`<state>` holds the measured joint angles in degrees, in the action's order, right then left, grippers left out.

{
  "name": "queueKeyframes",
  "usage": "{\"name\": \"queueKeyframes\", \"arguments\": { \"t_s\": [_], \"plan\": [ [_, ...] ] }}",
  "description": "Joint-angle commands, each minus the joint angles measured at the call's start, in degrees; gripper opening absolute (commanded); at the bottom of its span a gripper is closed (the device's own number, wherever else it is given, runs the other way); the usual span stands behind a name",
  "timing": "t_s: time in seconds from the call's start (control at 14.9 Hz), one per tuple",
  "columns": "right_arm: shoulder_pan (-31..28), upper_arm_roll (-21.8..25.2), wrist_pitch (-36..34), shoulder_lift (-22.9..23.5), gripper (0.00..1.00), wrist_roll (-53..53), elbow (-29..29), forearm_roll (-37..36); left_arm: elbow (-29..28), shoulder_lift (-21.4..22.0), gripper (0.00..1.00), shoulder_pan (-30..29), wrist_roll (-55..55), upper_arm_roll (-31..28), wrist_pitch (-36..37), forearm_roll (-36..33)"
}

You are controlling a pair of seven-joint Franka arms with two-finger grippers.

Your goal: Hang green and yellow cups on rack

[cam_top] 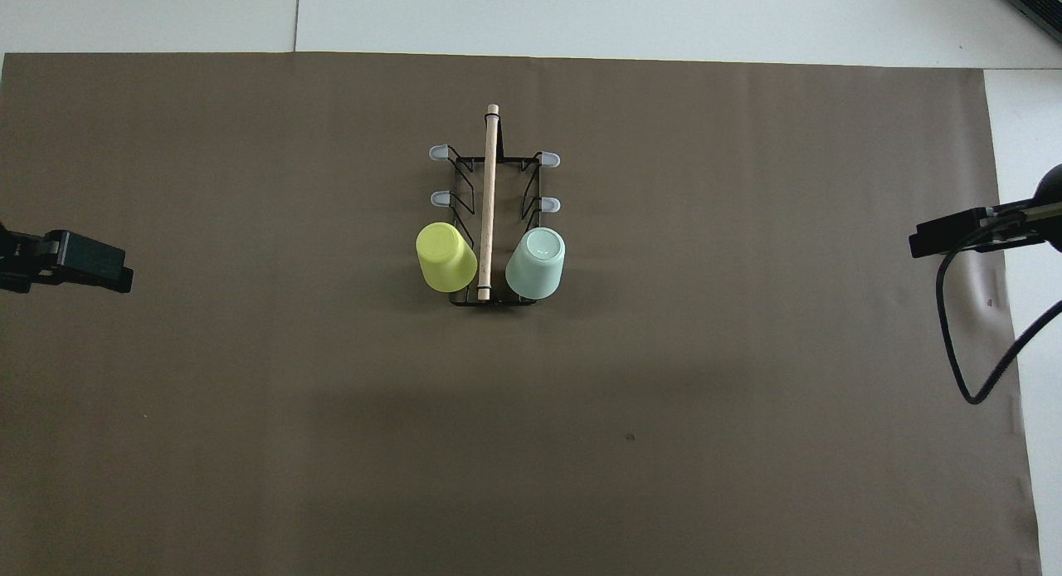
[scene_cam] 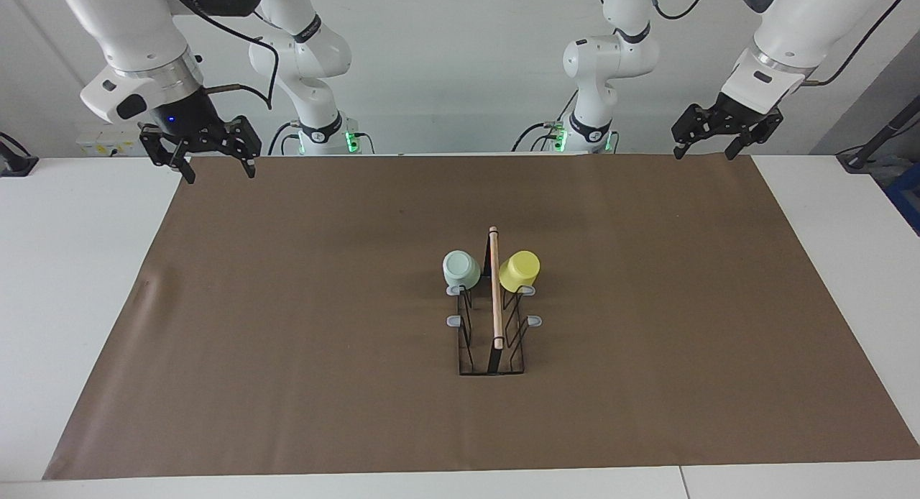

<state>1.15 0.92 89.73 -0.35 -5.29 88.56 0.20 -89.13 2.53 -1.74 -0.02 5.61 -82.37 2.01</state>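
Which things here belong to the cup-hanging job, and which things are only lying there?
Job:
- green cup, hung on the rack
- yellow cup, hung on the rack
- rack

Only there:
- brown mat
- white table

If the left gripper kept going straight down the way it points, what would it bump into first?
Probably just the brown mat. The left gripper hangs open, pointing down over the mat's left side, though depth is hard to judge. The rack and both cups are well away from it.
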Motion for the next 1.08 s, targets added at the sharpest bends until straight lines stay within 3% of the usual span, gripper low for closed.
{"name": "queueKeyframes", "arguments": {
  "t_s": [0.0,0.2,1.01],
  "plan": [
    [-0.01,-0.04,0.1,-1.15,1.0,0.81,1.18,-1.34,-0.69,0.9,1.0,-0.28,0.72,0.19,0.29,-0.16],
    [-0.01,-0.04,0.1,-1.15,1.0,0.81,1.18,-1.34,-0.61,0.81,1.0,-0.45,0.81,0.19,-2.88,-0.07],
    [0.08,-0.04,0.18,-1.06,1.0,0.81,1.18,-1.34,-0.7,1.25,1.0,0.07,0.99,-0.08,-2.09,-0.07]
  ]
}}
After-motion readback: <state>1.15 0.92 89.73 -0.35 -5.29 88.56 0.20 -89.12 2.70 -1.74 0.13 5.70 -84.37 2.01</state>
